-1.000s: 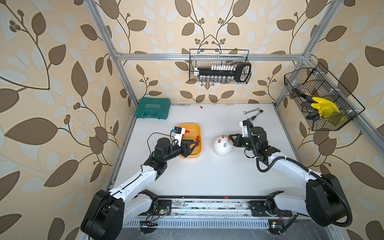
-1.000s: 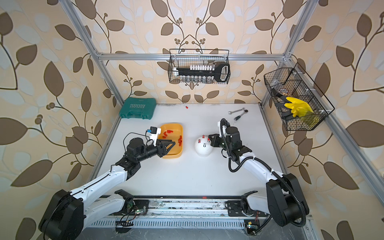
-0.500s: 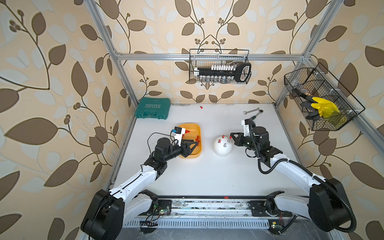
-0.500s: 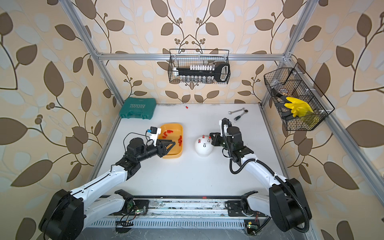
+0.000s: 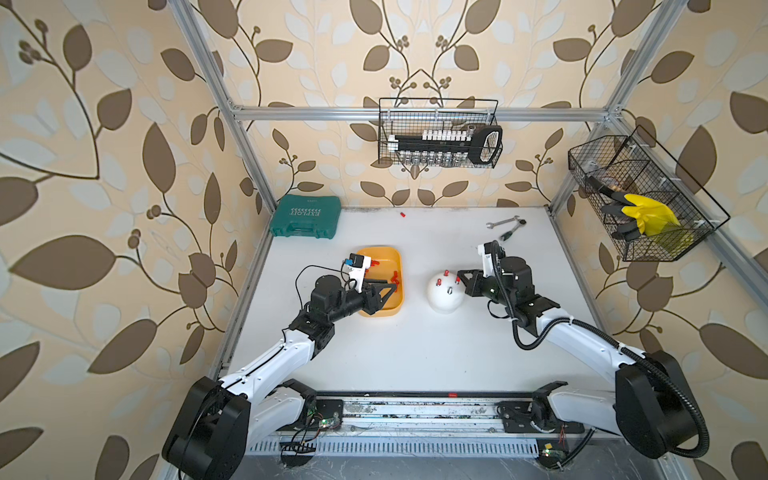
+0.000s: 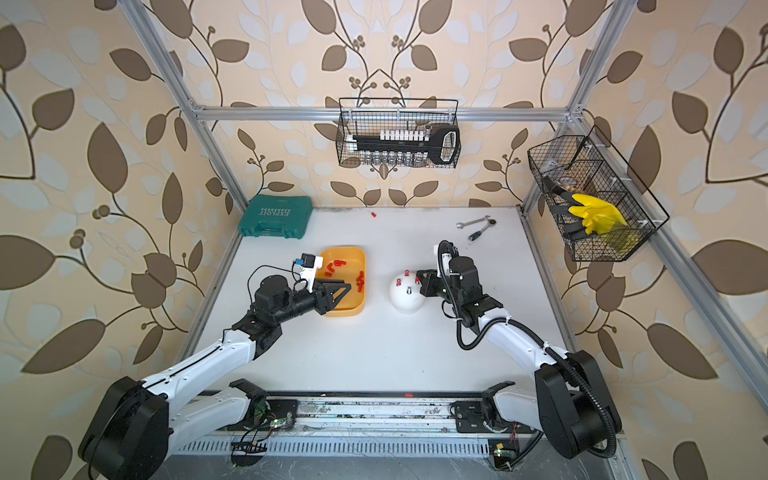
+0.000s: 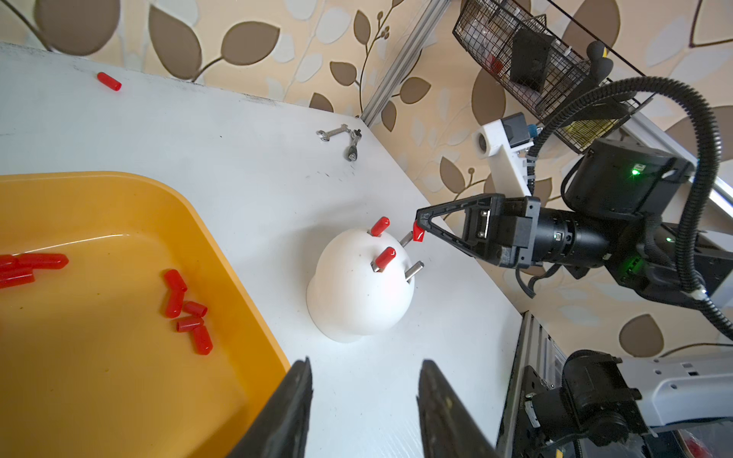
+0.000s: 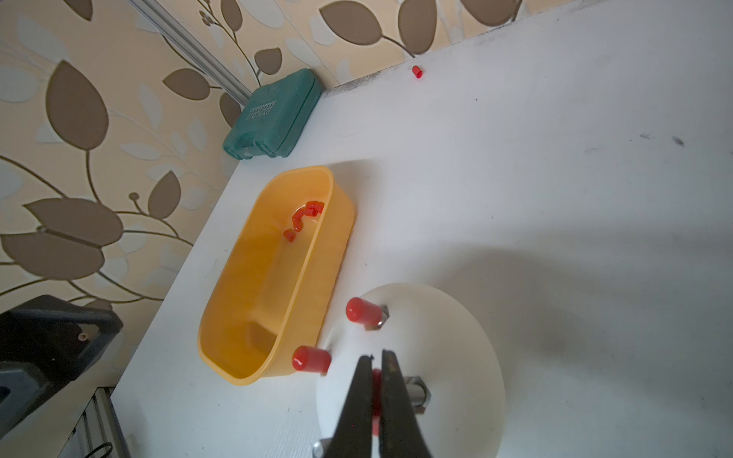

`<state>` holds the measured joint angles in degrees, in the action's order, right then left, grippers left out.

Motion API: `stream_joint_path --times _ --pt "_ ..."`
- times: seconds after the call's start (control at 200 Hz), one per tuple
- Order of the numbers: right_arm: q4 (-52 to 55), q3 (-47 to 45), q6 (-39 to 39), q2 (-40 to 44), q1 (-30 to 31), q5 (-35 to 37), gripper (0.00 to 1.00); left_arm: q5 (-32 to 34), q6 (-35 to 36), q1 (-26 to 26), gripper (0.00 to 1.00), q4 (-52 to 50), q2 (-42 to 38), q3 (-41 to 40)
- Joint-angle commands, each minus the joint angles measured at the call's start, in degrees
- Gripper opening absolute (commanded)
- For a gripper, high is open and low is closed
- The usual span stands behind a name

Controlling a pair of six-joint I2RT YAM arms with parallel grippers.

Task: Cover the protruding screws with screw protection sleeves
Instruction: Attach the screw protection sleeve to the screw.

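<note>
the white table [image 5: 415, 353] carried the whole job. the yellow tray [image 5: 390, 266] sat toward the left arm's side, and the white dome [image 5: 442, 297] stood just beside it, toward the right arm.

the left gripper [image 7: 365, 361] hung over the tray's near rim with its jaws partly apart and nothing between them. it was well off the dome and played no part in the fit. the right gripper [image 7: 418, 228] was the nearer tool. its jaws were closed on one held sleeve [image 7: 418, 232], pinched at the very tips, right at the dome's upper flank.

of the four protruding screws, two capped studs [image 7: 379, 226] already wore red. two were uncovered: the target stud [image 7: 406, 239] and a second bare stud [image 7: 414, 271] lower on the same flank. spare screw protection sleeves [image 7: 186, 309] lay in the tray, and one stray sleeve [image 5: 402, 214] lay near the back wall.

governing relation: the target stud leaned outward from the dome toward the right gripper, and the held sleeve sat at its free end. in the left wrist view the sleeve's long axis appeared to cross the stud's axis rather than continue it. whether the sleeve's mouth had caught the stud's tip could not be told.

judgement: the fit called for turning the sleeve into line with the stud, then pushing inward along that axis toward the dome.
</note>
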<state>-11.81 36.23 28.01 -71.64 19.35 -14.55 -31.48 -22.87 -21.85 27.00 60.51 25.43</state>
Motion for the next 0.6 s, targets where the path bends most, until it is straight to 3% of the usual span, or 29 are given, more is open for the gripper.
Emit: stream_joint_path --times 0.0,0.595 --pt "-2.3 -0.97 -0.93 -0.7 0.37 1.36 0.06 -1.3 0.86 -0.74 0.46 0.9 -0.37 2.15" --pt "-2.25 -2.07 -1.82 3.64 0.42 6.06 0.06 -0.78 0.8 -0.74 0.46 1.48 -0.31 0.85"
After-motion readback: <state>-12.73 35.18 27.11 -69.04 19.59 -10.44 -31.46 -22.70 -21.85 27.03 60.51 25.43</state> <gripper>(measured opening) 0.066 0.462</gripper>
